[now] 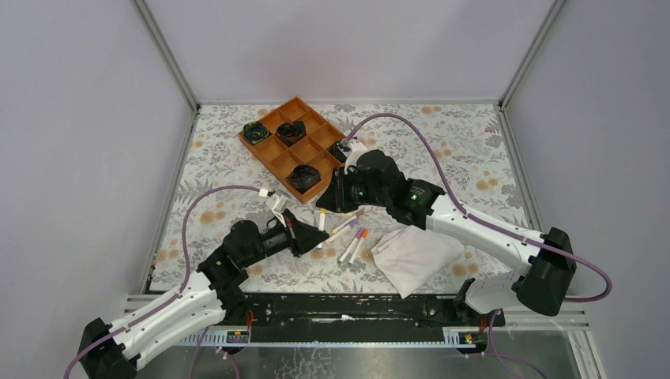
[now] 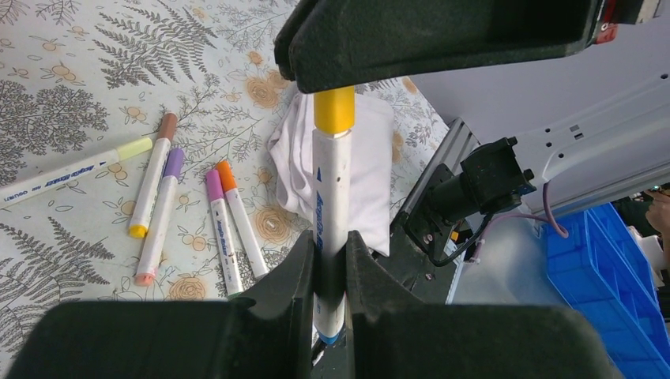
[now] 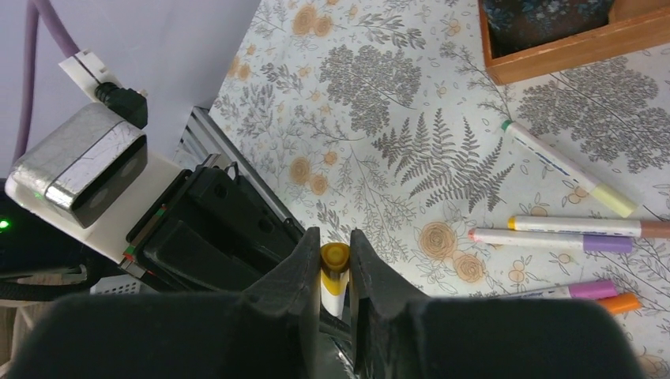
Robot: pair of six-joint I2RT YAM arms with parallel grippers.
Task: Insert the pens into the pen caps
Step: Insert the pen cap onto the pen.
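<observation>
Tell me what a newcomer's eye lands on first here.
Mid-table, the left tool holds a white pen while the right tool grips its yellow cap. Beside them, loose pens lie on the floral table next to a white cloth, with an orange tray behind.

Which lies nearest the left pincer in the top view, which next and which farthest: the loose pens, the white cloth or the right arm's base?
1. The loose pens, just right of the left pincer.
2. The white cloth, farther right on the table.
3. The right arm's base, far right at the near edge.
</observation>
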